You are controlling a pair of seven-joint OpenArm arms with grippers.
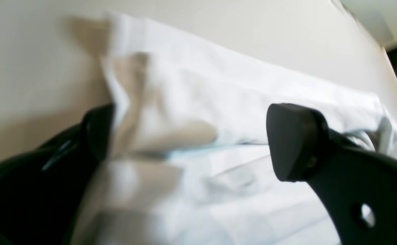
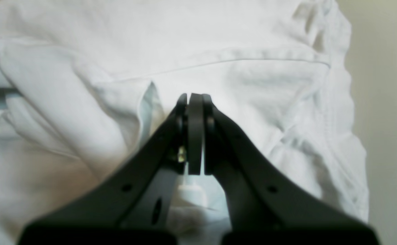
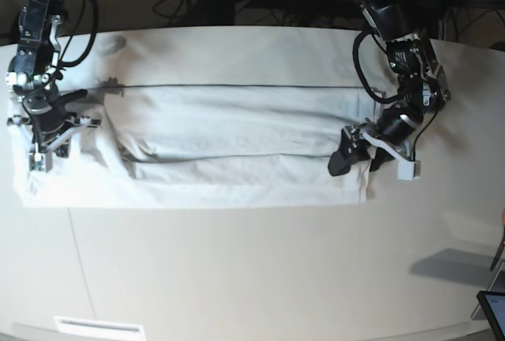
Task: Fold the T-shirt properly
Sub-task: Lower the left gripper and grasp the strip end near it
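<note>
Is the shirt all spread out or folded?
Folded: the plain white cotton T-shirt lies as a long narrow band, layered edges running lengthwise.

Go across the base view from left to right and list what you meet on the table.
right gripper → T-shirt → left gripper → bare tabletop

Table (image 3: 252, 262): white, smooth, with a curved near edge. T-shirt (image 3: 229, 148): white, lies directly on the far half, folded into a long band running left to right, layered lengthwise, creases along its length. Near half bare of cloth. A dark line runs along the shirt's far side.
</note>
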